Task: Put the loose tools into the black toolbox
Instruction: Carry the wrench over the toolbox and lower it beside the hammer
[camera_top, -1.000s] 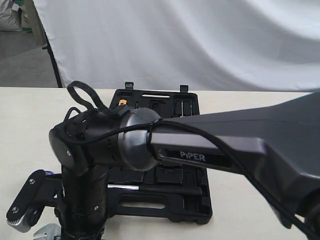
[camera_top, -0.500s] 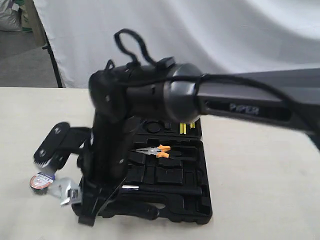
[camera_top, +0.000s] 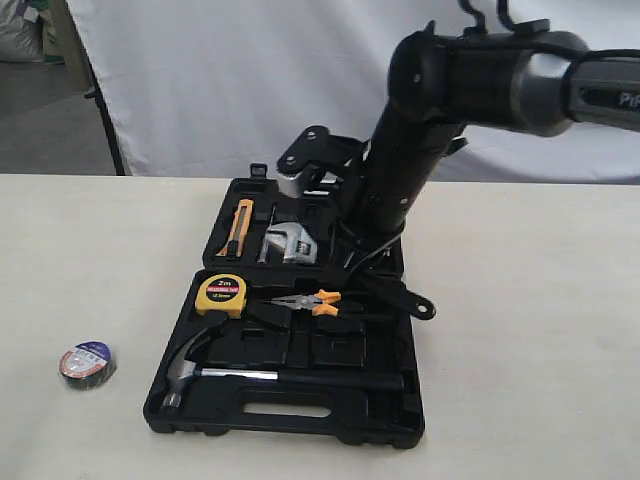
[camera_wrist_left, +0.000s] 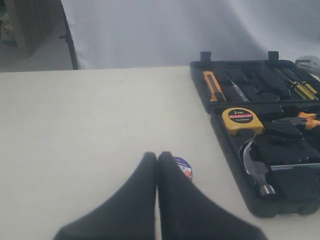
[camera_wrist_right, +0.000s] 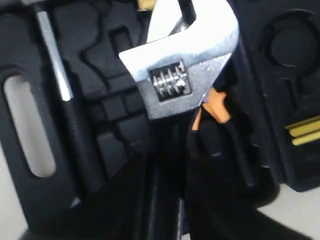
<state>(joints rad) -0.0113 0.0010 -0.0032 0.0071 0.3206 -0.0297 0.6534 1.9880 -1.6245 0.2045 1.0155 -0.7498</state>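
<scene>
The black toolbox (camera_top: 300, 428) lies open in the middle of the table. The claw hammer (camera_top: 195, 366) rests in its front half and shows in the left wrist view as well (camera_wrist_left: 255, 170). My right gripper (camera_top: 352, 258) is shut on the black handle of the silver adjustable wrench (camera_top: 289, 243), holding it high over the front half of the box; the wrench head (camera_wrist_right: 182, 65) sticks out past the gripper (camera_wrist_right: 170, 200). The small tape roll (camera_top: 87, 363) lies on the table left of the box. My left gripper (camera_wrist_left: 157, 156) is shut and empty, with the tape roll (camera_wrist_left: 184, 167) just beyond its tips.
A yellow tape measure (camera_top: 222, 295), orange-handled pliers (camera_top: 312, 301) and an orange utility knife (camera_top: 238, 228) sit in the box. The right arm slants down from the upper right over the box. White cloth hangs behind the table.
The right arm has swung from the table's front left, beside the tape roll, up and back over the toolbox, carrying the wrench with it. The hammer and tape measure are now uncovered.
</scene>
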